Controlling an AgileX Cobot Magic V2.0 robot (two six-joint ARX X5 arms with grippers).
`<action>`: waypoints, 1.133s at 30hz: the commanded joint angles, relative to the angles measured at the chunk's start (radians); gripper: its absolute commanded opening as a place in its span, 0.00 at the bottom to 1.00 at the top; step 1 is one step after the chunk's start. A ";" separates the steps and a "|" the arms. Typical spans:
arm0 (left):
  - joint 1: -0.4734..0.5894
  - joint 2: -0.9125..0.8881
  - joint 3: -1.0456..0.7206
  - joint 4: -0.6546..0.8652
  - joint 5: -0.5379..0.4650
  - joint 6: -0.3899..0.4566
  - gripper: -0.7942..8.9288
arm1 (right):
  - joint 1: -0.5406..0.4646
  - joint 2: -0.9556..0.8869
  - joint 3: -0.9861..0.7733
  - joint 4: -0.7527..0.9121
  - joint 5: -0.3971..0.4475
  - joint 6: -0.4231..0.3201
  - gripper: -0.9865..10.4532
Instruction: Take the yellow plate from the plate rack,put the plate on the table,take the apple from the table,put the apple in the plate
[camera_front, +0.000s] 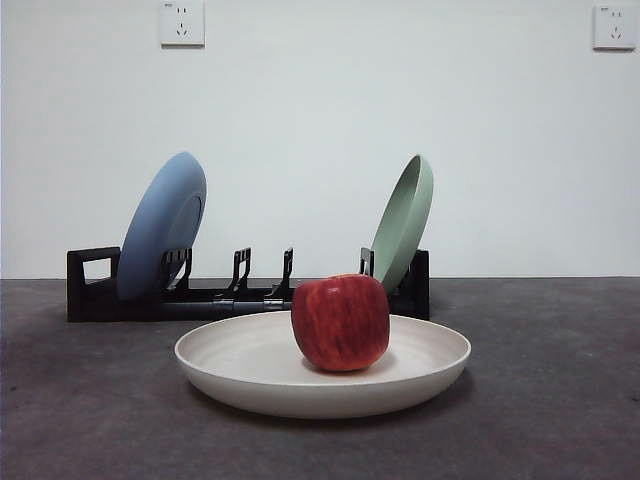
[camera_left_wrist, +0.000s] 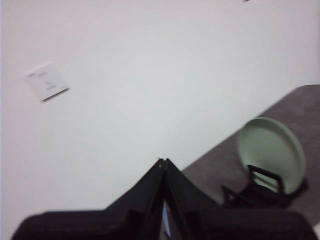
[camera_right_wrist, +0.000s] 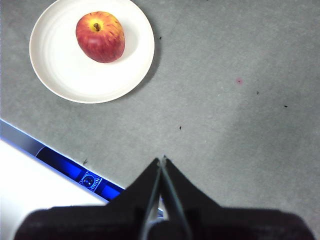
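The yellow plate (camera_front: 250, 360) lies flat on the dark grey table (camera_front: 90, 420) in front of the plate rack (camera_front: 95, 285). The red apple (camera_front: 341, 322) rests inside it, a little right of the plate's middle. From above, the right wrist view shows the same plate (camera_right_wrist: 65, 70) and apple (camera_right_wrist: 100, 36), well away from my right gripper (camera_right_wrist: 162, 160), which is shut and empty high over bare table. My left gripper (camera_left_wrist: 163, 161) is shut and empty too, raised and facing the wall, with the rack's end (camera_left_wrist: 262, 187) below it. Neither arm appears in the front view.
A blue plate (camera_front: 160, 225) leans in the rack's left slots and a pale green plate (camera_front: 405, 220) (camera_left_wrist: 272, 150) in its right end. Two wall sockets (camera_front: 182, 22) hang on the white wall. The table's front edge with a blue strip (camera_right_wrist: 80, 172) lies near my right gripper.
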 joint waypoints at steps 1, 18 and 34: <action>0.048 -0.083 -0.199 0.138 0.006 -0.084 0.08 | 0.001 0.001 -0.002 -0.019 0.004 0.008 0.09; 0.163 -0.404 -0.846 0.343 -0.152 -0.426 0.08 | 0.001 0.001 -0.002 -0.019 0.004 0.008 0.09; 0.171 -0.449 -0.852 0.138 -0.166 -0.446 0.08 | 0.001 0.001 -0.002 -0.005 0.004 0.008 0.09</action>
